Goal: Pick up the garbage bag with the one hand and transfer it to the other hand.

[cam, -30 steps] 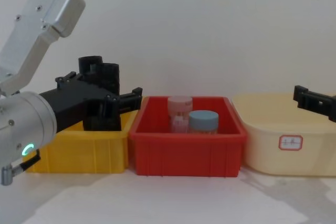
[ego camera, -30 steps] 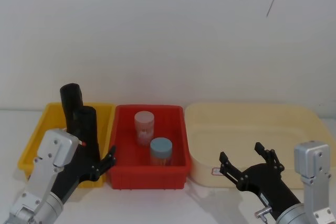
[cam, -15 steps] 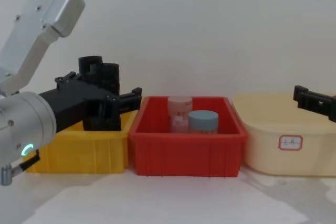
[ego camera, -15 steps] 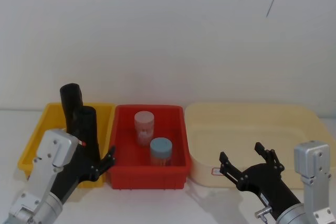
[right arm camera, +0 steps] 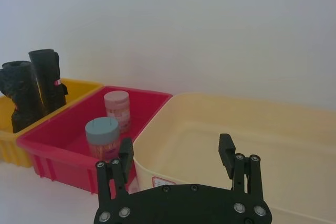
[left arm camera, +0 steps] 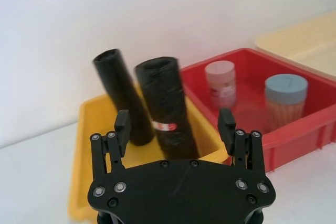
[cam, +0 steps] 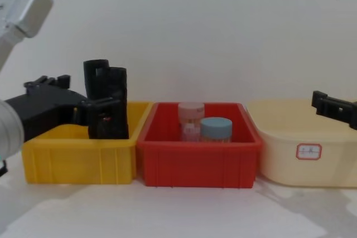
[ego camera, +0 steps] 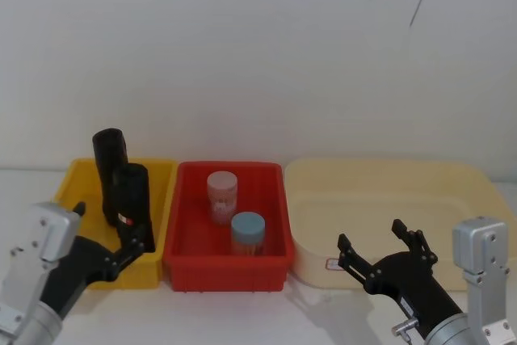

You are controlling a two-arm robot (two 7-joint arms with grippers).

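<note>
- Surveying from the left, we find the left gripper (left arm camera: 174, 121) low at the near side of the yellow bin (cam: 78, 163). Its fingers are spread and hold nothing, and they are lined up on the garbage bag.
- The garbage bag (ego camera: 130, 193) stands upright in that bin with its red mark facing the gripper. A second black roll (ego camera: 107, 159) stands close behind it.
- The red bin (cam: 198, 163) in the middle holds two jars (ego camera: 234, 212), both upright.
- The right gripper (ego camera: 370, 233) hovers before the cream tub (cam: 279, 149), fingers spread and empty.
- We judge the pick-up step not yet achieved. The next move calls for the left fingers to advance around the bag, close on it alone, and lift it clear of its twin and the bin wall.
- Half a second earlier the left fingers straddled the bag over the bin. The arm has since drawn back towards the robot's left. The bag, jars and right gripper are unchanged.
</note>
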